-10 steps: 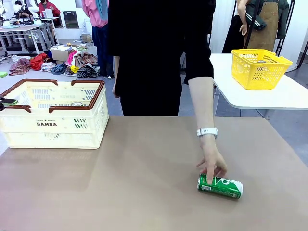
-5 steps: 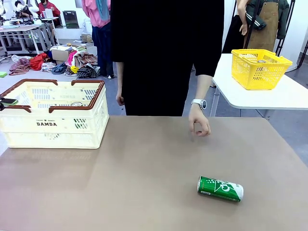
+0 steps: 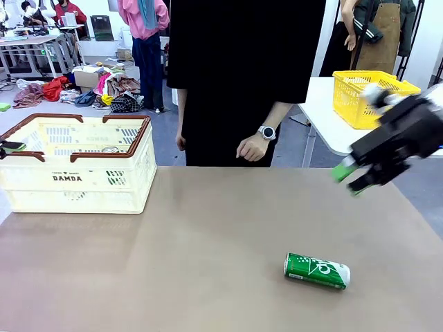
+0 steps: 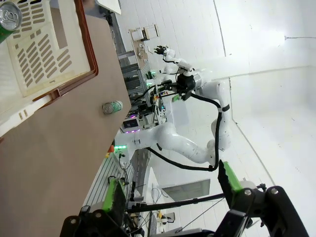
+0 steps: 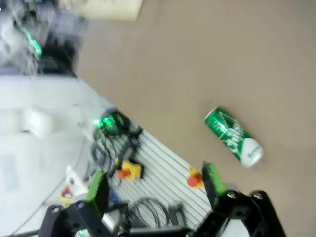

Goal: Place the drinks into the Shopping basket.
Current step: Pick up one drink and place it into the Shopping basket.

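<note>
The left gripper point(image 4: 173, 186) stands with its jaws wide apart, black fingers with green pads point(image 4: 116, 196), and nothing between them. On the brown table point(image 4: 59, 148) a cream-white plastic basket with vented sides and a brown rim point(image 4: 74, 44) sits at the picture's upper left. Inside it lies a can with a silver end point(image 4: 9, 19) (a little green shows on its side). A green aluminium can point(image 4: 112, 107) lies close to the table's edge, apart from the basket. Beyond that edge stands a white robot arm point(image 4: 187, 148).

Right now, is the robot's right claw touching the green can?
Apart. The front view shows the right gripper open in the air, up beyond the green can, which lies alone on the table.
</note>
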`<action>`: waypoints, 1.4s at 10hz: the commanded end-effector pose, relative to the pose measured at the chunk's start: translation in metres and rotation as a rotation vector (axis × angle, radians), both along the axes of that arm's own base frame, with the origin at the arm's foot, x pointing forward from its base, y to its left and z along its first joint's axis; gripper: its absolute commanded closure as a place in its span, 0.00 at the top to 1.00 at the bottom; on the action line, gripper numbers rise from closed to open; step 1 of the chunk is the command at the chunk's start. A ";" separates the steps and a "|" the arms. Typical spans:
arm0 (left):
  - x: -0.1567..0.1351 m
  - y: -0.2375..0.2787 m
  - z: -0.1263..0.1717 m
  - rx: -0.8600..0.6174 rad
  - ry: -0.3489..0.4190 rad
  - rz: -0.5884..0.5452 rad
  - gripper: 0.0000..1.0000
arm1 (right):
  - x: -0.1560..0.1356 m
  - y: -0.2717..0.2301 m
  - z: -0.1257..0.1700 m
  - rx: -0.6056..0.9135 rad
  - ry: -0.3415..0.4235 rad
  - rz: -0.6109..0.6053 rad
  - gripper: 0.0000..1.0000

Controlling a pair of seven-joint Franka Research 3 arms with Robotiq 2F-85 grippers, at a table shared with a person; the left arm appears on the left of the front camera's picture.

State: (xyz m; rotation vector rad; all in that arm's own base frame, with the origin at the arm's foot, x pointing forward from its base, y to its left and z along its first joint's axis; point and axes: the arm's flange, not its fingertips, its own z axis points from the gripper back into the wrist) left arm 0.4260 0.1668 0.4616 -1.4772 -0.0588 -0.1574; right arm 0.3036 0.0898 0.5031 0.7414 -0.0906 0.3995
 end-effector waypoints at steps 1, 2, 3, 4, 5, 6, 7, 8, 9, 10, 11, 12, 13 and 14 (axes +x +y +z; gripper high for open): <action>-0.003 0.000 0.003 -0.011 0.007 -0.002 1.00 | 0.011 0.024 -0.012 -0.189 0.010 0.144 1.00; -0.003 0.000 0.003 -0.011 0.007 -0.002 1.00 | 0.007 0.029 -0.011 -0.233 -0.037 0.149 1.00; -0.003 0.000 0.003 -0.011 0.007 -0.002 1.00 | 0.000 0.011 0.004 -0.197 -0.097 0.098 1.00; -0.003 0.000 0.003 -0.011 0.007 -0.002 1.00 | -0.002 0.044 -0.020 -0.168 0.006 0.161 1.00; -0.003 0.000 0.003 -0.011 0.007 -0.002 1.00 | -0.002 0.044 -0.020 -0.168 0.006 0.161 1.00; -0.003 0.000 0.003 -0.011 0.007 -0.002 1.00 | -0.001 0.035 -0.014 -0.198 -0.036 0.173 1.00; -0.003 0.000 0.003 -0.011 0.007 -0.002 1.00 | -0.001 0.038 -0.020 -0.283 0.032 0.147 1.00; -0.003 0.000 0.003 -0.011 0.007 -0.002 1.00 | 0.003 0.042 -0.027 -0.371 0.092 0.040 1.00; -0.003 0.000 0.003 -0.011 0.007 -0.002 1.00 | 0.003 0.047 -0.033 -0.456 0.150 -0.092 1.00; -0.003 0.000 0.003 -0.011 0.007 -0.002 1.00 | 0.002 0.054 -0.035 -0.516 0.155 -0.131 1.00; -0.003 0.000 0.003 -0.011 0.007 -0.002 1.00 | 0.005 0.062 -0.040 -0.561 0.135 -0.137 1.00; -0.003 0.000 0.003 -0.011 0.007 -0.002 1.00 | 0.006 0.070 -0.050 -0.599 0.154 -0.170 1.00; -0.003 0.000 0.003 -0.011 0.007 -0.002 1.00 | 0.007 0.074 -0.059 -0.637 0.174 -0.245 1.00; -0.003 0.000 0.003 -0.011 0.007 -0.002 1.00 | 0.009 0.075 -0.062 -0.653 0.133 -0.279 1.00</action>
